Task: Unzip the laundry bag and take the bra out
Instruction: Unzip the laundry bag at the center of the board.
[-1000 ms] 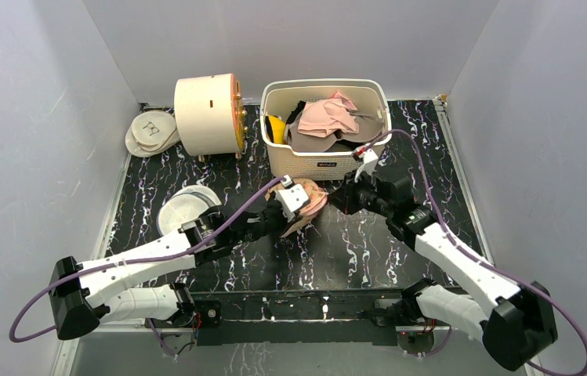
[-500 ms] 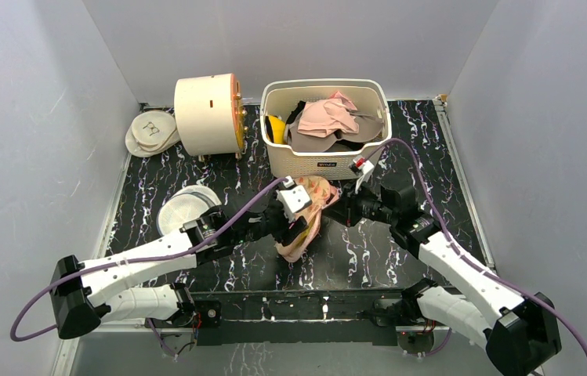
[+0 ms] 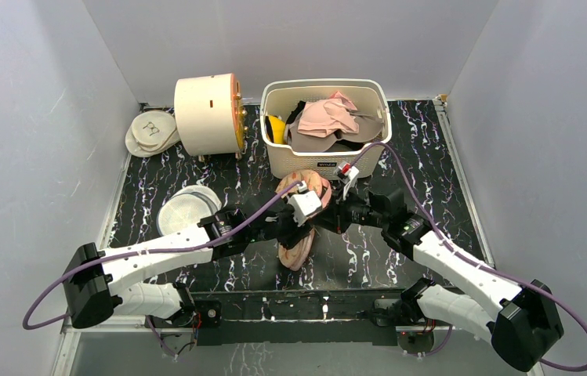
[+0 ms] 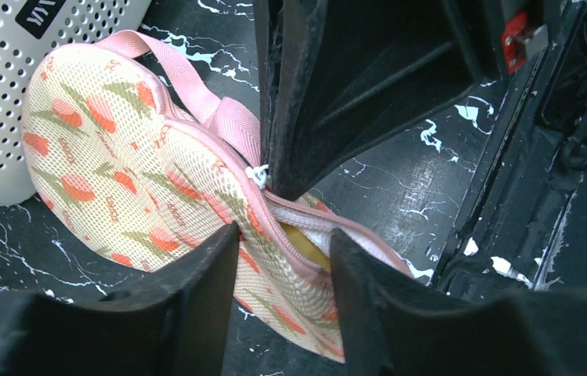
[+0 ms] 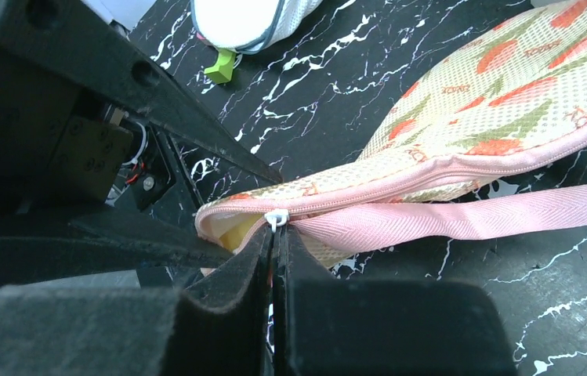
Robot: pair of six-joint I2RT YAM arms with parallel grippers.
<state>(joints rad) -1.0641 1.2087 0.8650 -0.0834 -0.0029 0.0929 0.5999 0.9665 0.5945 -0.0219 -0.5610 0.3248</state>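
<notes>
Right wrist view had your right jaws pressed together on the white zipper pull (image 5: 275,218) of the laundry bag (image 5: 494,102), with the zipper parted on their near side and closed ahead, running away along the bag's long axis. Your left jaws stood spread astride that parted rim, gripping nothing I could see. Farther off, the bag's closed lobe lay over the dark surface (image 4: 400,188) just beside the white basket (image 4: 8,94), so the pull's remaining run pointed that way.

Both arms were extended to the laundry bag (image 4: 117,157): right gripper (image 5: 274,235) pinched tight on its zipper pull (image 5: 275,218), left gripper (image 4: 282,258) with jaws parted astride its edge.
</notes>
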